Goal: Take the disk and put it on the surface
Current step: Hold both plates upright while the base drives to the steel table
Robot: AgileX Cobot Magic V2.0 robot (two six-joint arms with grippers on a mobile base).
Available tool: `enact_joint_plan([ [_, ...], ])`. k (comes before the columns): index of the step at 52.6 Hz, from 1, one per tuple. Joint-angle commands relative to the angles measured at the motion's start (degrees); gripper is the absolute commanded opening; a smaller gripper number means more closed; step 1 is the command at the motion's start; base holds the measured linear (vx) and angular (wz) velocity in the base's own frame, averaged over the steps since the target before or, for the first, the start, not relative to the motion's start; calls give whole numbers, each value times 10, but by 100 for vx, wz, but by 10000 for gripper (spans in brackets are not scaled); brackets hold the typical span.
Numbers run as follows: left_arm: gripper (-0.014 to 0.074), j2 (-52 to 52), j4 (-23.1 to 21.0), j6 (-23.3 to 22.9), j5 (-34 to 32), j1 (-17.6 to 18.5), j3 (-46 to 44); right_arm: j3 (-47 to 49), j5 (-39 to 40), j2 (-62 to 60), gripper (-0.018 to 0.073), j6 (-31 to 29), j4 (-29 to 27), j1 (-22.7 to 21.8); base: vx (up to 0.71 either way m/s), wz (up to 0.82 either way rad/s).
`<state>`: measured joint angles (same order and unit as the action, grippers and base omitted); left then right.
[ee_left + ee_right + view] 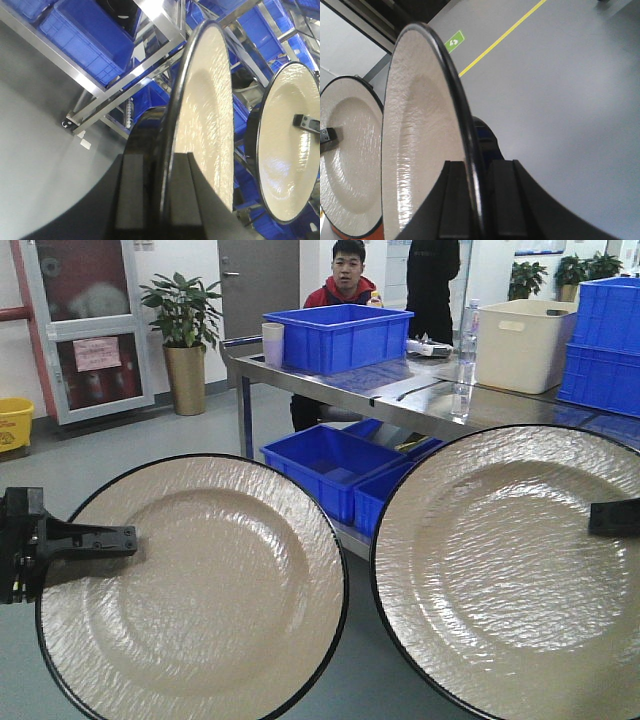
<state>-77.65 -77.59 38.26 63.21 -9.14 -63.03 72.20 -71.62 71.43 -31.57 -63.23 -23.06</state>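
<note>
Two cream disks with black rims are held upright in the air, facing the front camera. My left gripper [118,539] is shut on the left edge of the left disk [200,590]. In the left wrist view that disk [205,115] stands edge-on between the pads of the left gripper [160,195]. My right gripper [610,517] is shut on the right edge of the right disk [510,570]. The right wrist view shows this disk [415,140] pinched in the right gripper [477,200]. The shiny steel surface [430,405] lies behind and beyond both disks.
On the steel table stand a blue crate [335,335], a beige bin [520,340], stacked blue crates [610,340], a water bottle [468,335] and a cup [272,343]. Blue bins [330,465] sit under it. A seated person [345,285] is behind.
</note>
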Motion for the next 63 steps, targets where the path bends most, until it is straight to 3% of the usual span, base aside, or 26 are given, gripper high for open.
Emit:
enact_joint_plan([
  [1,-5,20,-82,-9,10,0,-20,17,-6,-11,-9,2,-77,-1,5,-10],
  [24,-5,20,-83,-9,10,0,-20,17,-5,47,-9,2,-76,-1,5,-2],
  [63,-5,20,-83,-9,12,0,-20,17,-6,-54,-9,2,-76,-1,16,23],
])
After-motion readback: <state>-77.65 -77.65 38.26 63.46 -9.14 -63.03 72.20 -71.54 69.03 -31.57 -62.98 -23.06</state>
